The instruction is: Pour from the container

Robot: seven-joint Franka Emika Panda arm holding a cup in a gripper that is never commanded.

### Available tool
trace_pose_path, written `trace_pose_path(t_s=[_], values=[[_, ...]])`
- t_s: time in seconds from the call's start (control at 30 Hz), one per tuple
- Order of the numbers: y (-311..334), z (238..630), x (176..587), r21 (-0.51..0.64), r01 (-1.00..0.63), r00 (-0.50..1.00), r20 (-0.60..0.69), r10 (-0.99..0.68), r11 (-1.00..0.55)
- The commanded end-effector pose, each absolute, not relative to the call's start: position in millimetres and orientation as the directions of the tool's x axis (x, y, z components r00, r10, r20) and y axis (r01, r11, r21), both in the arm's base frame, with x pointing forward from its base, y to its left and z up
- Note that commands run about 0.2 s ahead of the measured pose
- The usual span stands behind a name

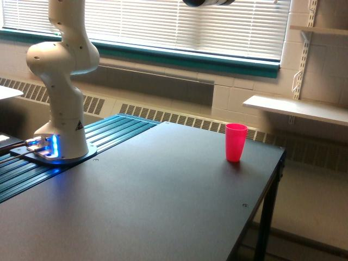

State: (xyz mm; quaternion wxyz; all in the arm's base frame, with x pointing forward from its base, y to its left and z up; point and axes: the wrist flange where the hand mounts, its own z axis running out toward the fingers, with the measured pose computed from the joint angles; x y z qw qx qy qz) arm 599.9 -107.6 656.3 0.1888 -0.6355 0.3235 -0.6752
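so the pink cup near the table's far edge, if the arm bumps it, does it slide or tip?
Likely tips. The pink cup stands upright, taller than wide, narrowing toward its base, so a knock near the rim should topple it. It looks like thin plastic, probably light; whether it is empty cannot be seen. The dark table looks smooth, so a low push might slide it instead.

Single exterior view. Position: raised, off one corner of the dark matte tabletop (pixel 163 201), looking obliquely down across it toward the slatted window blinds (pixel 185 22). Range: mid-distance. Coverage: white robot arm base (pixel 62 130) at the exterior view's left; opaque pink plastic cup (pixel 235 142) toward the right; arm's upper part cropped at top edge.
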Motion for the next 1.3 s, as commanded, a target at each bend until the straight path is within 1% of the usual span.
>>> trace_pose_path(t_s=[0.03, 0.13, 0.27, 0.3, 0.33, 0.53, 0.73, 0.97, 1.0, 1.13, 1.3], values=[[-154.5, 644.7, 599.0, -0.751, -0.267, -0.118, 0.647, -0.753, -0.604], [-156.0, 636.5, 600.7, -0.749, -0.308, -0.077, 0.634, -0.769, -0.587], [-148.0, 622.4, 604.6, -0.680, -0.363, 0.020, 0.678, -0.735, -0.637], [-149.1, 620.2, 604.4, -0.698, -0.377, 0.020, 0.652, -0.758, -0.610], [-153.6, 616.9, 603.0, -0.736, -0.396, 0.005, 0.596, -0.803, -0.549], [-144.5, 591.0, 602.8, -0.734, -0.484, 0.070, 0.511, -0.857, -0.477], [-110.3, 564.9, 600.0, -0.689, -0.562, 0.172, 0.444, -0.880, -0.458], [-54.4, 539.1, 589.9, -0.581, -0.621, 0.320, 0.424, -0.847, -0.525], [-46.7, 535.5, 587.2, -0.584, -0.637, 0.325, 0.388, -0.862, -0.503], [-21.8, 528.9, 578.9, -0.588, -0.653, 0.342, 0.334, -0.879, -0.477], [1.3, 525.5, 568.2, -0.586, -0.651, 0.358, 0.323, -0.876, -0.482]])
